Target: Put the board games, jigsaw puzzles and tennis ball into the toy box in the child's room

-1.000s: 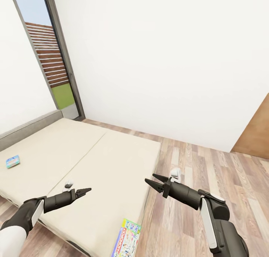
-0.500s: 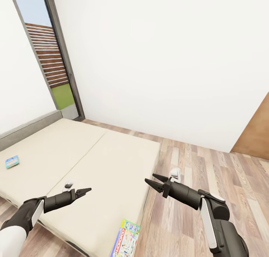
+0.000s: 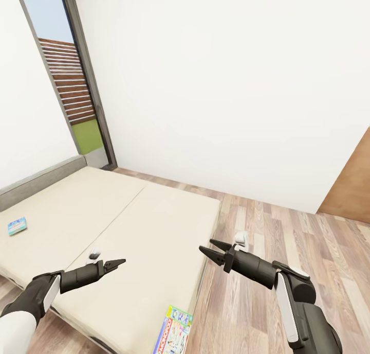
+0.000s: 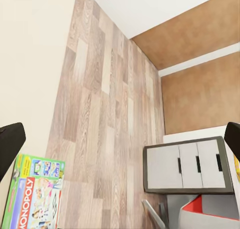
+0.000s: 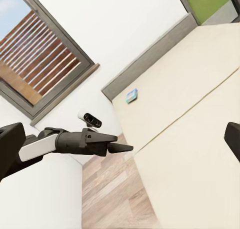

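The beige bed (image 3: 128,225) lies ahead of me. The green Monopoly board game (image 3: 174,331) rests near its close corner, just below and between my arms; it also shows in the left wrist view (image 4: 32,199). A smaller blue board game (image 3: 17,226) lies at the bed's far left, near the headboard, and appears again in the right wrist view (image 5: 132,95). My left gripper (image 3: 122,263) hovers over the mattress, open and empty. Over the bed's right edge, my right gripper (image 3: 205,245) is open and empty too. The toy box, jigsaw puzzles and tennis ball are out of view.
Wood-plank floor (image 3: 288,251) runs along the bed's right side. A tall dark-framed window (image 3: 67,86) stands at the back left, and a brown panel (image 3: 352,184) at the right. A dark grey cabinet (image 4: 187,166) with pale fronts appears in the left wrist view.
The whole view has shifted slightly, with the bed and Monopoly box sliding a little lower in the picture. Neither arm has moved relative to me.
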`<state>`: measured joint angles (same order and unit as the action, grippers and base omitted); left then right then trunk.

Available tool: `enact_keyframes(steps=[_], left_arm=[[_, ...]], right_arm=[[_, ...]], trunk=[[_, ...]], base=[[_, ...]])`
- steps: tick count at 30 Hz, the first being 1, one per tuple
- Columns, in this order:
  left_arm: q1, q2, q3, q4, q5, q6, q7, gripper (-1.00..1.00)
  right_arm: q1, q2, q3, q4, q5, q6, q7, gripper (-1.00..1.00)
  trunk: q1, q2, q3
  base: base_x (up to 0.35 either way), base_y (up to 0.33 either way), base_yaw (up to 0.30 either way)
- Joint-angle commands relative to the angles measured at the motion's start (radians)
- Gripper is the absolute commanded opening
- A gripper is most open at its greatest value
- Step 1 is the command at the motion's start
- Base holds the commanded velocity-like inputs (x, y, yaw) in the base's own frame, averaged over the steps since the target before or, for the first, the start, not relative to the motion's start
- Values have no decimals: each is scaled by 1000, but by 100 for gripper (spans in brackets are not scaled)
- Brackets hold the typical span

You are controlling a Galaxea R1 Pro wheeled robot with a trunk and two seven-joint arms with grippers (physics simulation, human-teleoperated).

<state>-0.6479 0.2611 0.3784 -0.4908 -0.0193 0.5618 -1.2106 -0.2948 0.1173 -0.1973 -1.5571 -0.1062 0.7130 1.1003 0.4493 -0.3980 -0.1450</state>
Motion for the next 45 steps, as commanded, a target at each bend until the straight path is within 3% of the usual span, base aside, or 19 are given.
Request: enact_keyframes(steps=[1, 27, 45], left_arm=[[-1, 0, 4, 0, -2, 10, -4, 100], [-1, -19, 2, 0, -4, 10, 3, 100], [-1, -19, 2, 0, -4, 10, 3, 100]], right_arm=[[-1, 1, -2, 0, -2, 6, 3, 100], [-1, 1, -2, 0, -2, 6, 3, 100], [-1, 1, -1, -1, -1, 6, 3, 100]], trunk=[[1, -2, 0], [1, -2, 40], [1, -2, 46]], base=[[0, 0, 0], [0, -74, 31], [0, -137, 41]])
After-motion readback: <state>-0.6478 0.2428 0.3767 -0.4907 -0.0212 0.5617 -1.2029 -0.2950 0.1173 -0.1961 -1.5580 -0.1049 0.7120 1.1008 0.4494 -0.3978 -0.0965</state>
